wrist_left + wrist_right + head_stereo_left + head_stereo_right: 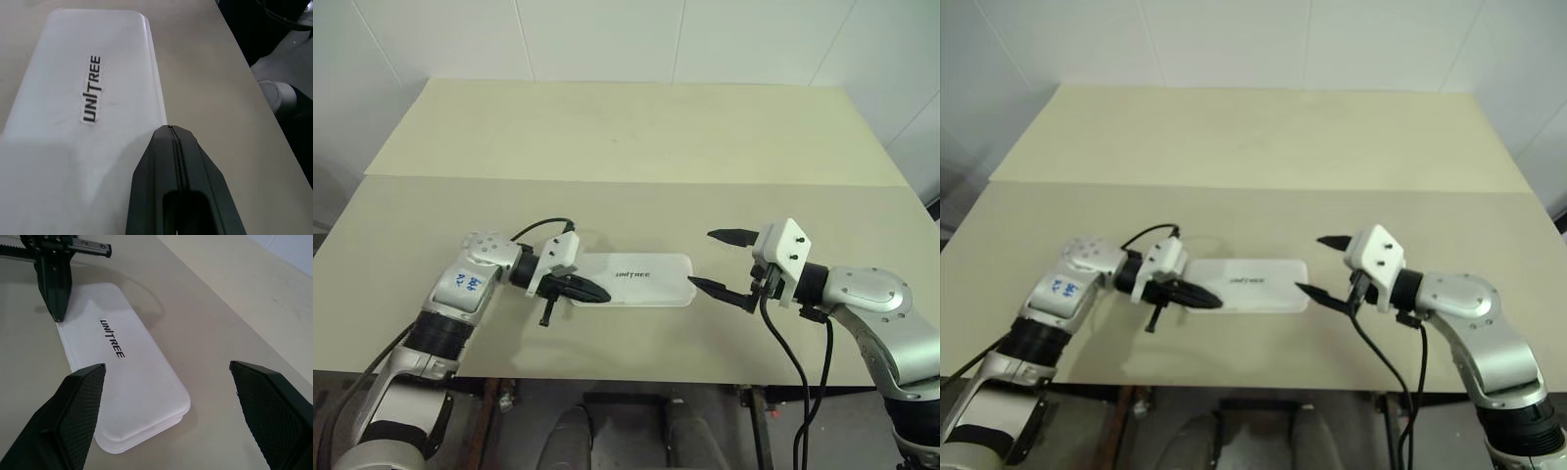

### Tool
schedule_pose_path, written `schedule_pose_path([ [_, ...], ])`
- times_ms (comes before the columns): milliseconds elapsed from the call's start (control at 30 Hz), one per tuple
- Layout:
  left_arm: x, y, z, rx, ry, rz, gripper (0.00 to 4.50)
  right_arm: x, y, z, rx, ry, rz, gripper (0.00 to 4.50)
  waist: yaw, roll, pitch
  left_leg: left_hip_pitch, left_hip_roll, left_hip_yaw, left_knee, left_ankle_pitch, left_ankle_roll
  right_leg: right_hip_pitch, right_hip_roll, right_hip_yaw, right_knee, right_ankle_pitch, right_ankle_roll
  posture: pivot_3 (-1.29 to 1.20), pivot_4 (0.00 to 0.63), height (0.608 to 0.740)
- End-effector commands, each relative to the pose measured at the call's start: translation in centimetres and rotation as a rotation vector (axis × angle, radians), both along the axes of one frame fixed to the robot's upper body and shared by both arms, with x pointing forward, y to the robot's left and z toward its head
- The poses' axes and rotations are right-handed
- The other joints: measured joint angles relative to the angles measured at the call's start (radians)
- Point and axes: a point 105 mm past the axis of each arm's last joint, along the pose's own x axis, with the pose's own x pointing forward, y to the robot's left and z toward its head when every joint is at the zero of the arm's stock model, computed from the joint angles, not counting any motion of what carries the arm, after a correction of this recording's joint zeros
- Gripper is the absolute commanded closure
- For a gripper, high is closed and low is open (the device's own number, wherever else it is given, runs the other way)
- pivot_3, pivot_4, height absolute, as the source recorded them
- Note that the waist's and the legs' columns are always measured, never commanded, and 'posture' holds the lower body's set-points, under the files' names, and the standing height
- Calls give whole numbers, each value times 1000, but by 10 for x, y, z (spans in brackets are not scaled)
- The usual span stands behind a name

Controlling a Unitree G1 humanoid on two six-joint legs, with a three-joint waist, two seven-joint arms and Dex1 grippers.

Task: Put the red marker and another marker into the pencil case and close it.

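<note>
The white pencil case (636, 279) lies flat on the table with its lid down and dark "UNITREE" lettering (92, 88) on top. My left gripper (603, 293) is shut with nothing between its fingers. Its tip sits at the case's left end, near the front edge; it also shows in the right wrist view as the left gripper (56, 313). My right gripper (701, 259) stands wide open just off the case's right end, its fingers (80, 396) apart from the case. The red marker and the other marker are out of view.
The beige table (636, 137) is made of two boards with a seam running across behind the case. Its front edge runs close below both grippers. A black cable (783, 343) hangs from my right wrist past that edge.
</note>
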Motion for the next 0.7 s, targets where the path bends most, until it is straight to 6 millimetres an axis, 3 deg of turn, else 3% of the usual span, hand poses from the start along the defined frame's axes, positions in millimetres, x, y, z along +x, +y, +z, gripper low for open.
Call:
schedule_pose_path([
  [33,9,1,-5,55,-10,50,4493,-8,8,4,13,-20,26,187,0,0,0,0,0,0,0,0,0,0,0,0,0,0,0,0,150,740],
  [400,16,-3,-7,88,-14,78,4493,-16,10,-1,9,9,56,187,-1,0,0,2,0,0,0,0,0,3,0,0,-1,0,0,0,150,740],
  [567,14,-7,9,-8,4,90,4493,-16,14,-1,7,5,90,187,-1,0,0,3,0,0,0,0,0,4,0,0,-1,-1,-2,0,150,740],
  [700,14,1,25,-65,4,119,4493,-17,19,0,-1,-1,135,187,-2,0,0,2,0,0,0,0,0,3,0,0,-1,0,-1,0,150,740],
])
